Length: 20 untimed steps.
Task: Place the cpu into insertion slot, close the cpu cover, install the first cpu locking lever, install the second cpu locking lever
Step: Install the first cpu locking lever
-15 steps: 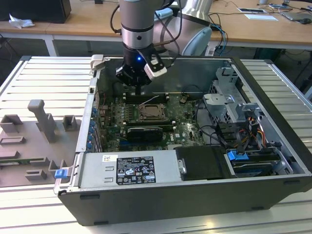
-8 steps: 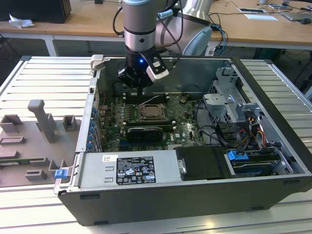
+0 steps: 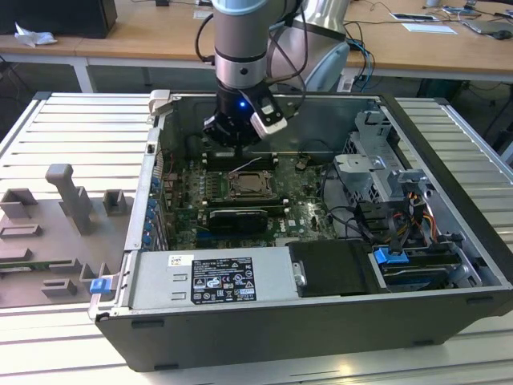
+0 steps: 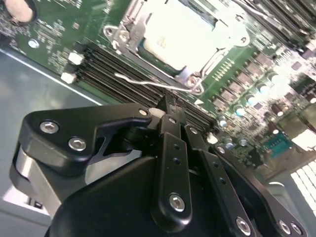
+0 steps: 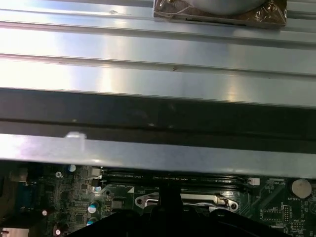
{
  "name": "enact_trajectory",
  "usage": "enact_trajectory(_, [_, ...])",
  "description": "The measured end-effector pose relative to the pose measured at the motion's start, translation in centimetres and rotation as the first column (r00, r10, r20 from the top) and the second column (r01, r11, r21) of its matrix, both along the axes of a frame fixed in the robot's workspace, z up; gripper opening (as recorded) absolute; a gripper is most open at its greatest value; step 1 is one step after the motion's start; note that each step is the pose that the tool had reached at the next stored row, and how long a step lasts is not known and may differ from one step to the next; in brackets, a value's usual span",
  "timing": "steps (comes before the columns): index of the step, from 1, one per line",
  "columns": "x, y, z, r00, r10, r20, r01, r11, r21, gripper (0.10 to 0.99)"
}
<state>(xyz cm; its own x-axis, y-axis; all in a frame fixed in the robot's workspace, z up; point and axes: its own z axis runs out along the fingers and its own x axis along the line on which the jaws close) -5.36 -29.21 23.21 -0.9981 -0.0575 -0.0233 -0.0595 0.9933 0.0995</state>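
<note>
Inside the open computer case (image 3: 449, 160), over the far part of the green motherboard (image 3: 304, 196), the gripper (image 3: 232, 138) hangs from the arm just beyond the insertion slot (image 3: 250, 186), which sits near the board's middle. In the second wrist view the gripper (image 4: 167, 109) has its fingers (image 4: 170, 129) drawn close together, nearly touching at the tips, and nothing shows between them; a small white tip sits beside them. Just ahead of those tips a thin silver wire lever (image 4: 148, 84) stands free of its catch, its long axis running alongside the black memory slots (image 4: 111, 66) and along the near edge of the socket. Beyond the lever lies the cpu (image 4: 182, 32), pale and bright, already seated in the insertion slot (image 4: 128, 47), with the cpu cover (image 4: 190, 74) apparently folded down around it as a silver frame. So the chip looks placed and the cover looks closed, while this lever is not yet latched. By my judgement the relation that matters is that the lever lies directly between the fingertips and the socket, very near the tips, though whether they touch it I cannot tell.
</note>
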Motion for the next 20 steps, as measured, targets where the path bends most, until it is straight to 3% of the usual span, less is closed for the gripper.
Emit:
enact_trajectory(7, [1.42,0.27,-0.46,1.0000,0.000,0.0000,0.000,1.0000,0.000,0.106])
enact_trajectory(20, [2.83,0.45,-1.39,1.0000,0.000,0.0000,0.000,1.0000,0.000,0.106])
